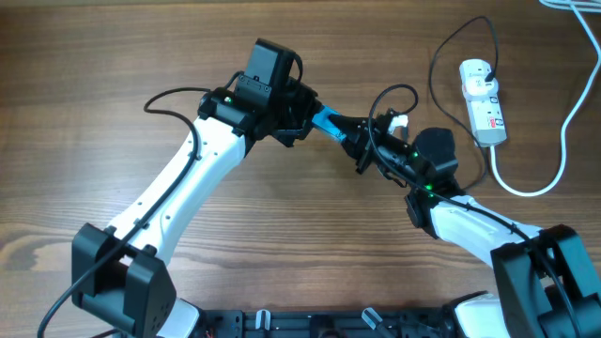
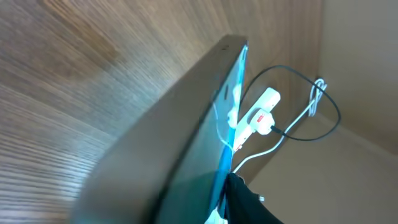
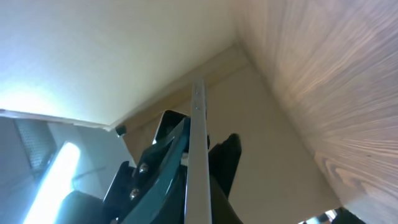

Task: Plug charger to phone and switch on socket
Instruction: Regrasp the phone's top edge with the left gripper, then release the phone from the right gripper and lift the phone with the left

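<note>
Handover step: we are judging this the step in hand; the phone [image 1: 328,121] is hanging clear of the counter [image 1: 113,56], edge-on between both arms.
Left tool [image 1: 305,115]: we are reading it as still closing on the phone.
Right tool [image 1: 360,150]: sitting at the phone's other end; open or closed, we cannot tell.
Charger [image 1: 433,66]: looping from the socket [image 1: 483,101] toward the right tool; tip hidden.
Next move: we are expecting the left tool to close on the phone and take it over.
Writing: we are finding the socket's red label unreadable.

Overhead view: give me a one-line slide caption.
Mid-frame, a flat turquoise-screened phone is between the right hand and the left hand; a white oblong power strip lies at far right.
</note>
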`<state>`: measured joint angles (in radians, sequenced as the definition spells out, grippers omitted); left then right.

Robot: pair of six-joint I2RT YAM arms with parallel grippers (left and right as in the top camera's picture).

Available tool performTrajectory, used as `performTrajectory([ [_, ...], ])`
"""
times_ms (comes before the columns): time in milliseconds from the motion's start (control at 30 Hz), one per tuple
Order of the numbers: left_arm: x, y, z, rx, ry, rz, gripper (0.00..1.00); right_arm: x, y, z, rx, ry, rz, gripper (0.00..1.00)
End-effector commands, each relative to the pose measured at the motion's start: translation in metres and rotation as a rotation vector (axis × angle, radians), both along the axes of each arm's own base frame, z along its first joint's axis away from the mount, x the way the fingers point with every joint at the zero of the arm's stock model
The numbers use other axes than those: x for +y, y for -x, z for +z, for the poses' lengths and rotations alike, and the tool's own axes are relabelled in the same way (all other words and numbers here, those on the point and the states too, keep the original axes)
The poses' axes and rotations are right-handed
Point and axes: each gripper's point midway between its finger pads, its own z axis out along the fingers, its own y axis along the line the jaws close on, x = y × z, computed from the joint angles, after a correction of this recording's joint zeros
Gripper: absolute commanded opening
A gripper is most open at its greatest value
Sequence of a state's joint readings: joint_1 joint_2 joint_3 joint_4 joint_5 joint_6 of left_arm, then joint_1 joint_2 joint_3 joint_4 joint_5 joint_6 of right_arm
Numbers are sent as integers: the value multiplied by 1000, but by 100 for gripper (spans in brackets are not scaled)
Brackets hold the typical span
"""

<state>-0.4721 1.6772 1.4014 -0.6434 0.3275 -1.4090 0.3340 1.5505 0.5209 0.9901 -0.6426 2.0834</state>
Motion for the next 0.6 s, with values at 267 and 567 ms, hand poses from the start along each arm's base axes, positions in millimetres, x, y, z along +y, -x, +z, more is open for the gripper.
performTrajectory([
  [267, 20, -17, 1, -13, 12, 41, 4, 12, 8, 16, -54, -11, 70, 4],
  [567, 40, -23, 2, 21, 47, 72, 4, 12, 11, -7, 53, 24, 83, 20],
])
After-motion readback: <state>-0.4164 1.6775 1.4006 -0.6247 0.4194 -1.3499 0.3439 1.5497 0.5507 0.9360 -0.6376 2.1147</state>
